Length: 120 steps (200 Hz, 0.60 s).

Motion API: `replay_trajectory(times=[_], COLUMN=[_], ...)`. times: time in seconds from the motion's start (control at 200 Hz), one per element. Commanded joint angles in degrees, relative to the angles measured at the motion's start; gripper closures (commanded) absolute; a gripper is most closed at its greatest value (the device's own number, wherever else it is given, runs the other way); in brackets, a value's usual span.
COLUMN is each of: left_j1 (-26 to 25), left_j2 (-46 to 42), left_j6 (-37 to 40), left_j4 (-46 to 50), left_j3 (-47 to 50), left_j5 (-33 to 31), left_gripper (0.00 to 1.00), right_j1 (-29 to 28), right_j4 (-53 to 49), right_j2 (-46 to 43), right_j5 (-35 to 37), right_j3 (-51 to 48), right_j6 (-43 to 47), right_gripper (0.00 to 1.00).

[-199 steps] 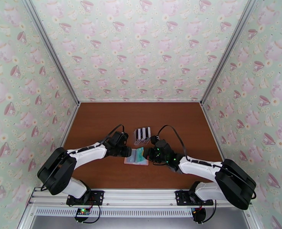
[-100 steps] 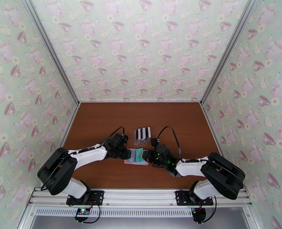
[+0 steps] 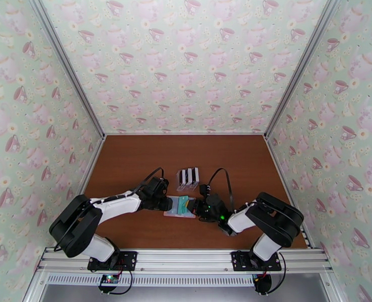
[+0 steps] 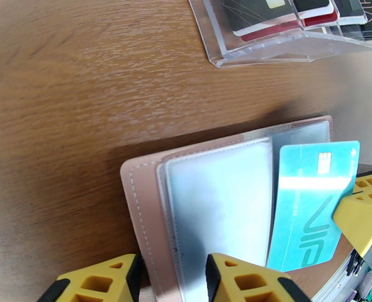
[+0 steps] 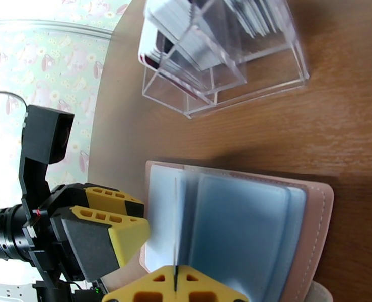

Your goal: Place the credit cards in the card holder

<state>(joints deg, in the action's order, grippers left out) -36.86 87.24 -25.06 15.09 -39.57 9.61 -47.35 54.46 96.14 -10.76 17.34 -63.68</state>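
Step in hand: by my reading, feeding the teal plastic card [image 4: 311,202] into a pocket of the open pink folding wallet [image 4: 143,197].
Card: it stands tilted over the wallet's 3 o'clock half, lower edge close to the clear pocket leaves. I cannot tell whether it has entered a slot.
Wallet: it lies open on the brown wooden table [image 3: 135,162], between the grippers.
Rack: the clear plastic slotted rack [image 4: 286,49] sits just beyond at 12 o'clock, holding black and white cards [image 4: 251,16].
Right gripper [image 5: 175,278]: at the wallet's 3 o'clock, jaws pinched together on the teal card's edge.
Left gripper [image 4: 170,265]: at 9 o'clock, jaws part-way apart astride the wallet's edge. I cannot tell whether it pins the wallet.
Doing it well: square the card's leading edge to the pocket mouth, keep it low and slide slowly toward 9 o'clock. Steady the wallet against skidding and release only once the card is seated deep.
Risk: the corner may snag a leaf and lift it.
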Motion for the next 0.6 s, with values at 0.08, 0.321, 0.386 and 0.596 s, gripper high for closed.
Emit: replay_trajectory(times=[0.08,0.321,0.386,0.596], left_j1=[-0.2,-0.2,-0.1,-0.1], left_j2=[-0.4,-0.6,-0.6,-0.7], left_j6=[-0.5,-0.6,-0.6,-0.6], left_j4=[-0.8,-0.8,-0.8,-0.9], left_j3=[1.7,1.8,1.9,2.0], left_j5=[0.5,0.4,0.4,0.4], left_gripper=[0.58,0.58,0.58,0.58], right_j1=[-0.5,-0.5,-0.3,0.1], right_j4=[6.9,10.1,10.2,7.8], right_j2=[2.2,4.8,4.9,4.1], right_j5=[-0.3,-0.3,-0.2,-1.2], right_j3=[-1.2,-1.9,-2.2,-1.9], right_j6=[-2.5,-3.6,-3.6,-2.7], right_gripper=[1.0,1.0,1.0,1.0])
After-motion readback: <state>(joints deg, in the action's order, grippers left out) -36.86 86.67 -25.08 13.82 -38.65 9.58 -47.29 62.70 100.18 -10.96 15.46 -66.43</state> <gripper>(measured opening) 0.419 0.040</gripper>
